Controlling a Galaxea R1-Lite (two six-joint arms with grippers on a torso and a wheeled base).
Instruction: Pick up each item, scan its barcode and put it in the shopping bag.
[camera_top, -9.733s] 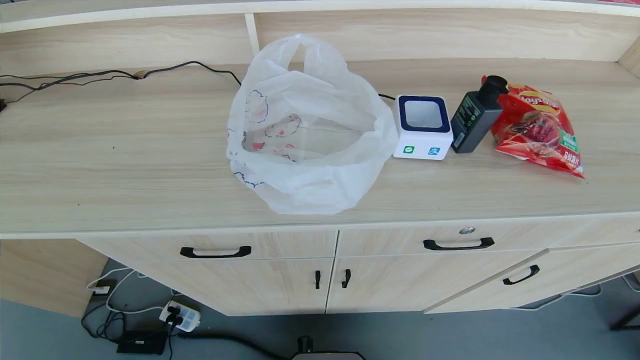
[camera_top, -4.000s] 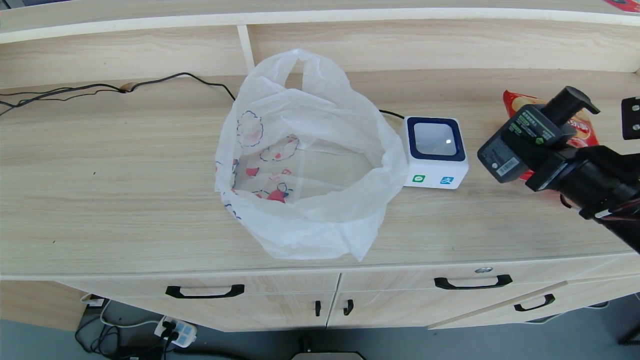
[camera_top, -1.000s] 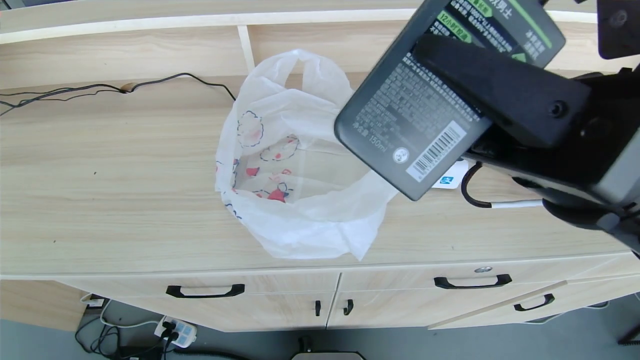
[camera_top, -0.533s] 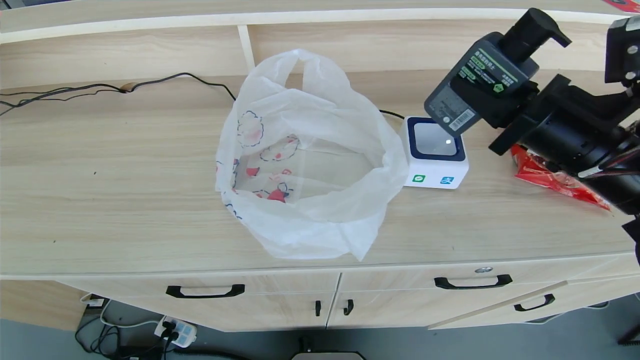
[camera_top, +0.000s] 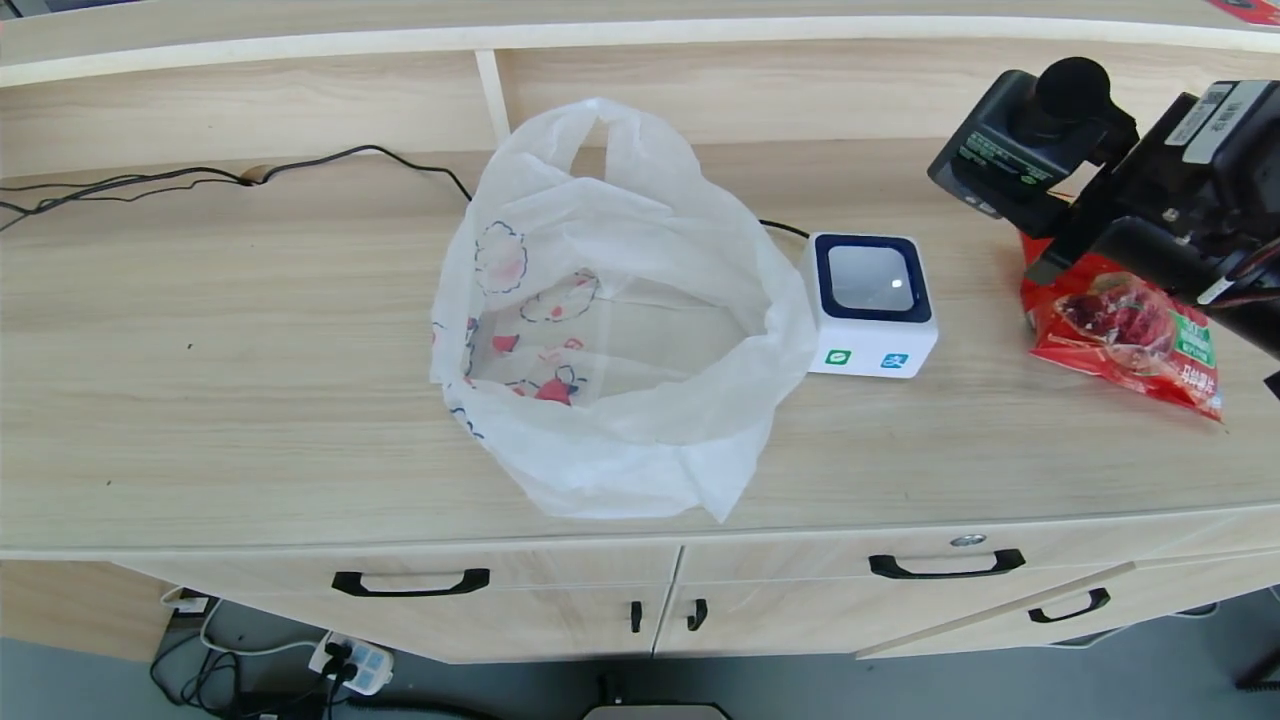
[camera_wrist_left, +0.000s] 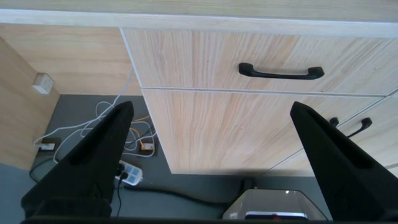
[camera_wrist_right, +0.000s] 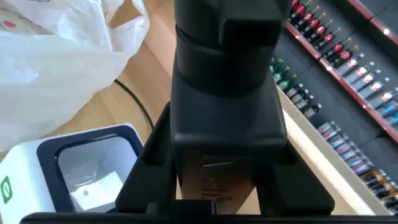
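The dark bottle (camera_top: 1000, 150) with a black pump top hangs in the air over the far right of the desk (camera_top: 200, 330). It is pinched between the fingers (camera_wrist_right: 146, 177) of the right gripper (camera_top: 1075, 215). Its label has green patches with print too small to make out. Below it on the desk lies a red crisp packet (camera_top: 1130, 330). To the left sits the white scanner (camera_top: 872, 300), with green and blue icons on its front, just beside the open shopping bag (camera_top: 610, 300) printed with cartoon outlines. The right wrist view looks along the bottle toward shelves (camera_wrist_right: 348, 81) of small goods. The left gripper (camera_wrist_left: 205, 168), fingers spread wide, faces a drawer handle (camera_wrist_left: 281, 71).
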